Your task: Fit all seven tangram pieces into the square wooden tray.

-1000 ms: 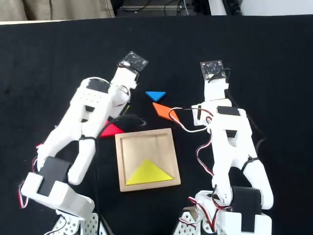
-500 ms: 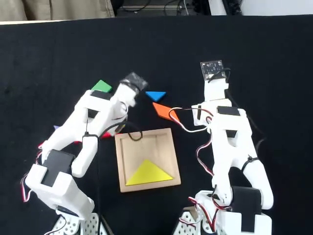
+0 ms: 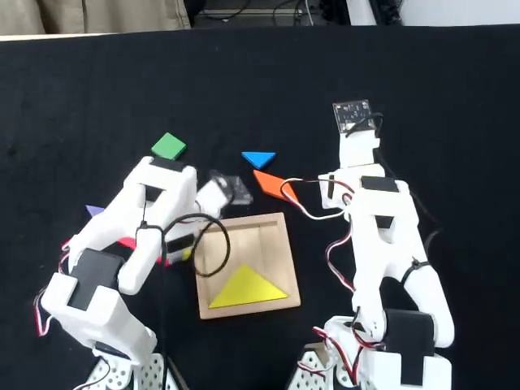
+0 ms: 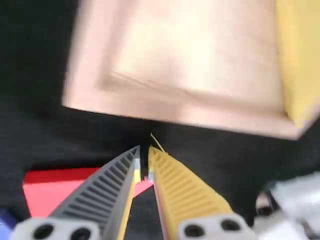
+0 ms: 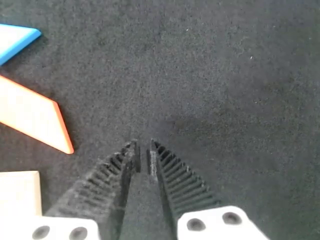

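The square wooden tray (image 3: 240, 236) lies mid-table with a yellow triangle (image 3: 246, 286) inside along its near side. My left gripper (image 3: 187, 252) is low at the tray's left edge, shut (image 4: 144, 150), just over a red triangle (image 4: 60, 185) that the arm mostly covers (image 3: 126, 242). The tray's wall (image 4: 165, 107) is right ahead of the fingertips. My right gripper (image 5: 141, 149) is shut above bare cloth, beside an orange parallelogram (image 5: 30, 119) and a blue triangle (image 5: 15, 37). Both lie just beyond the tray, orange parallelogram (image 3: 272, 185) and blue triangle (image 3: 258, 158).
A green square (image 3: 169, 146) lies at the far left and a small purple piece (image 3: 95, 210) at the left, partly behind the left arm. The right arm (image 3: 374, 211) stands right of the tray. Black cloth covers the whole table.
The left arm swung back from the far side and dropped to the tray's left edge, uncovering the green square and purple piece and covering most of the red triangle. The right arm kept still.
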Robot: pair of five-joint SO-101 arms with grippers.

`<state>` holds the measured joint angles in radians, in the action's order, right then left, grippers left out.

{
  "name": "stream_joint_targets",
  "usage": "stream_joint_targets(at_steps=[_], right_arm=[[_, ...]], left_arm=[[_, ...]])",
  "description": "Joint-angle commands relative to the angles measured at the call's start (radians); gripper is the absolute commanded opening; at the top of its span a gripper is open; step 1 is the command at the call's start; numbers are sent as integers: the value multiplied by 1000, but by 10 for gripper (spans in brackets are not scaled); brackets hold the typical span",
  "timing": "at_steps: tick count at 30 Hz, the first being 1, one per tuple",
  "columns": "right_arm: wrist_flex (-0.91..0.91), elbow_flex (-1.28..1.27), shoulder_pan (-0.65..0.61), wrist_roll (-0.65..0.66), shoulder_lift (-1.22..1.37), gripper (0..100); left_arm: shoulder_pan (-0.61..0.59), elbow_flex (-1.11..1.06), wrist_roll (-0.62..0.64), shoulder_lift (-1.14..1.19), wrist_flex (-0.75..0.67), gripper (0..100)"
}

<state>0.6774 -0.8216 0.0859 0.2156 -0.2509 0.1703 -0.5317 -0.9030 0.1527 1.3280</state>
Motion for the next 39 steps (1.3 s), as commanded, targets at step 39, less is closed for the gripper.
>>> stream_joint_targets(at_steps=[39], right_arm=[[-18, -12, -20, 3, -35, 53]], left_arm=[[-318, -389, 1359, -807, -38, 284]])
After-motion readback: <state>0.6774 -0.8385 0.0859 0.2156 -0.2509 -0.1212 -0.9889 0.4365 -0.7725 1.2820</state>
